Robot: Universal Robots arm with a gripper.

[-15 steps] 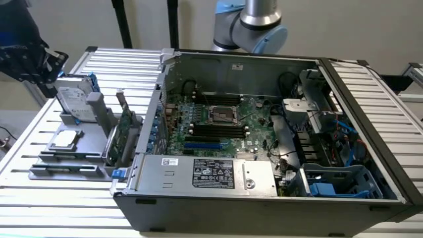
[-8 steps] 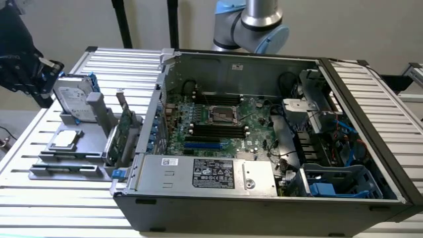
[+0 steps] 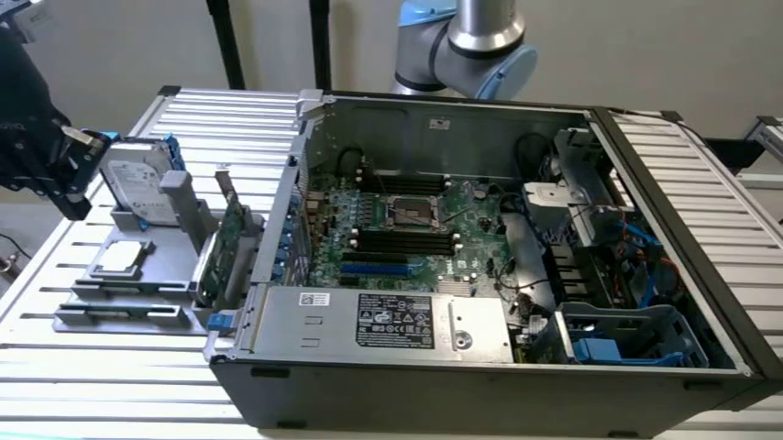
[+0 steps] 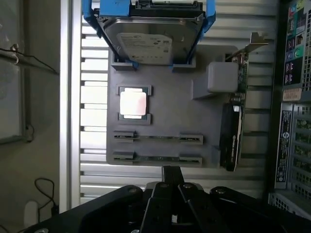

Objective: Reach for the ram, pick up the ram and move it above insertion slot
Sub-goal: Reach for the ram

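My gripper is shut with nothing between its fingers. It hovers beside the near edge of a grey parts holder. In the exterior view the gripper hangs at the far left, above and left of that holder. The ram stands on edge as a thin strip between two end blocks, closest to my fingertips. A second strip like it lies parallel just beyond. The insertion slot is one of several black parallel sockets on the motherboard inside the open case, far to the exterior view's right of my gripper.
The holder also carries a silver hard drive in blue rails, a square processor and a green expansion card with a metal bracket. The case wall stands between holder and motherboard. The power supply lies along the case front.
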